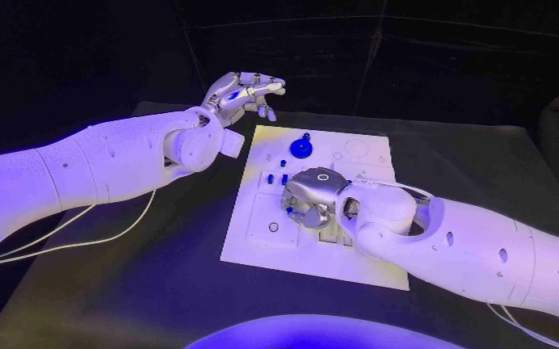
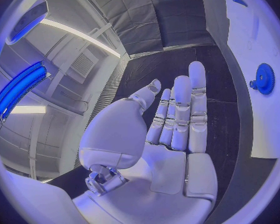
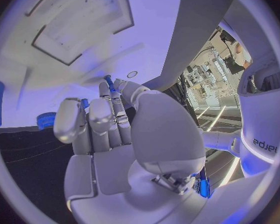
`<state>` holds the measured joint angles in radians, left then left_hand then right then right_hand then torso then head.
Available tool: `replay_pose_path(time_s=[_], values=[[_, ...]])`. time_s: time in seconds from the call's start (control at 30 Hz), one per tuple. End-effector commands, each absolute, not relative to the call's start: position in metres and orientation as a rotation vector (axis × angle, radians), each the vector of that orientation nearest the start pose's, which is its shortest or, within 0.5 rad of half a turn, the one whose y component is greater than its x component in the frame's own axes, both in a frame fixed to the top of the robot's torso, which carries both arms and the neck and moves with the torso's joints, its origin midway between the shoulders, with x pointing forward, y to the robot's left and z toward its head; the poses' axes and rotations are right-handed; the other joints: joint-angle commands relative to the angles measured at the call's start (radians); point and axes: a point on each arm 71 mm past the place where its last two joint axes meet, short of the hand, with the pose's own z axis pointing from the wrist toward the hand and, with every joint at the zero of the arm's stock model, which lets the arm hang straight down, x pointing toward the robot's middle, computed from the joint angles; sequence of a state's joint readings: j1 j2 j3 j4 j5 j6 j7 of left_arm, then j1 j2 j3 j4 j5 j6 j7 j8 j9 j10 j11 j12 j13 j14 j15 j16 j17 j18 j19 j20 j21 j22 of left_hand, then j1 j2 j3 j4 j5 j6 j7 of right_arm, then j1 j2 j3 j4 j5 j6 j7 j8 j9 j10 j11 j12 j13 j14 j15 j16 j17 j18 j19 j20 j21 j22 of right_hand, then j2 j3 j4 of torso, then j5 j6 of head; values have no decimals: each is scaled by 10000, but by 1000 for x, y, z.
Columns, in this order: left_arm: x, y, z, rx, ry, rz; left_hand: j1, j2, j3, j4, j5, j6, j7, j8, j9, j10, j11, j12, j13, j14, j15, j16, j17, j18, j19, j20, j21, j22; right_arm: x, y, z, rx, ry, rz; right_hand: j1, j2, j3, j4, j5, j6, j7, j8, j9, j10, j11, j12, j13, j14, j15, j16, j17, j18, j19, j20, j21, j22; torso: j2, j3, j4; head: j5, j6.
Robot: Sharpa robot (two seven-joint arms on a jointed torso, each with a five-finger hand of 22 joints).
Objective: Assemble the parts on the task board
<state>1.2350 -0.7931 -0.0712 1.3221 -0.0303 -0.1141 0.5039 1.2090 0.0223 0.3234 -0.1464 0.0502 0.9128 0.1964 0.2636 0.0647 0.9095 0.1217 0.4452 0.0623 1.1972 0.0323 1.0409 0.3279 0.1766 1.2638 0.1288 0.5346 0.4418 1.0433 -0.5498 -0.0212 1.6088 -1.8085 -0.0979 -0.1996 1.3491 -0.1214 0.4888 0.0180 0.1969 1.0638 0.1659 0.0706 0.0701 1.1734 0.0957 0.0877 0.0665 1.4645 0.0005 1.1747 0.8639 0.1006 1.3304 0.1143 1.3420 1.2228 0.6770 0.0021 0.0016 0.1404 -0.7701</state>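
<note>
The white task board [image 1: 350, 256] lies in the middle of the black table. A blue gear [image 1: 302, 149] stands on its far part, also in the left wrist view as the gear [image 2: 263, 78] on the board [image 2: 264, 129]. Small blue pegs [image 1: 277, 177] stand just nearer than the gear. My right hand [image 1: 313, 197] hangs over the board's middle, fingers pointing down at it. In the right wrist view this hand [image 3: 115, 134] pinches a small blue peg [image 3: 108, 82] between thumb and fingertip, close to the board [image 3: 65, 45]. My left hand [image 1: 245, 94] is raised beyond the board's far left corner, fingers straight and empty [image 2: 171, 119].
The board carries recesses and round holes [image 1: 274, 226] along its left side and near end. Black table [image 1: 140, 284] surrounds the board on all sides. A white cable [image 1: 105, 236] hangs under my left arm.
</note>
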Motion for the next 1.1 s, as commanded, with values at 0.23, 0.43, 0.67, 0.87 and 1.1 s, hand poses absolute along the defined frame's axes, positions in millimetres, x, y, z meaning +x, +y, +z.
replay_pose_path(time_s=[0.23, 0.43, 0.67, 0.87, 1.1], values=[[524, 235, -174, -9815, 13680, -16571, -102, 9, -76, -18, 28, -50, 17, -43, -3, -10, 38, -77, -2, -66, 10, -30, -14, 44, -38, -14, -70, -16, 408, -33, -234, -6212, 17358, 7728, -166, -194, -729, 3, -179, -1557, 91, -81, -49, -1924, 230, -120, -14, -700, 248, -1895, -2758, 345, -1494, 167, -1737, -2264, 2, -2, 7, -18, 20], [524, 234, -174, -9826, 13721, -16580, -109, 5, -85, -15, 25, -59, 21, -49, -4, -16, 42, -83, -2, -70, 13, -29, -17, 44, -39, -12, -74, -19, 408, -36, -233, -6143, 17278, 7759, -114, -119, -1026, -8, -154, -1613, 76, -48, -24, -2042, 215, 57, 2, -627, 229, -2071, -2942, 356, -1460, 145, -1905, -2425, -1, 8, -12, -11, 22], [524, 235, -174, -9834, 13729, -16569, -109, 5, -85, -15, 25, -59, 21, -49, -4, -16, 42, -83, -2, -70, 13, -29, -17, 44, -39, -12, -74, -19, 405, -47, -226, -5587, 16811, 8207, -101, -21, -1266, 32, -66, -1363, 76, 33, 14, -1800, 179, 402, 27, -391, 199, -1764, -2518, 277, -1138, 117, -1710, -2146, -11, 9, -16, -28, 40], [524, 237, -174, -9837, 13715, -16557, -109, 6, -86, -15, 24, -60, 21, -51, -3, -18, 42, -85, -2, -71, 14, -28, -18, 44, -39, -11, -76, -20, 405, -75, -213, -4589, 16965, 8277, -179, -66, -1459, 102, -52, -1261, 64, 34, 12, -1653, 152, 583, 18, -355, 182, -1723, -2495, 271, -1090, 101, -1709, -2138, -25, -2, -47, -133, 167], [524, 239, -174, -9841, 13692, -16538, -104, 17, -86, -14, 23, -57, 19, -50, -1, -18, 42, -88, -1, -75, 15, -26, -20, 44, -39, -9, -80, -24, 422, -118, -191, -3748, 17216, 7311, -181, -214, -2027, 153, -297, -1497, -85, -77, -37, -1899, 72, 610, -29, -726, 123, -2796, -3926, 468, -1680, 45, -2540, -3136, -38, -26, -51, -290, 339]])
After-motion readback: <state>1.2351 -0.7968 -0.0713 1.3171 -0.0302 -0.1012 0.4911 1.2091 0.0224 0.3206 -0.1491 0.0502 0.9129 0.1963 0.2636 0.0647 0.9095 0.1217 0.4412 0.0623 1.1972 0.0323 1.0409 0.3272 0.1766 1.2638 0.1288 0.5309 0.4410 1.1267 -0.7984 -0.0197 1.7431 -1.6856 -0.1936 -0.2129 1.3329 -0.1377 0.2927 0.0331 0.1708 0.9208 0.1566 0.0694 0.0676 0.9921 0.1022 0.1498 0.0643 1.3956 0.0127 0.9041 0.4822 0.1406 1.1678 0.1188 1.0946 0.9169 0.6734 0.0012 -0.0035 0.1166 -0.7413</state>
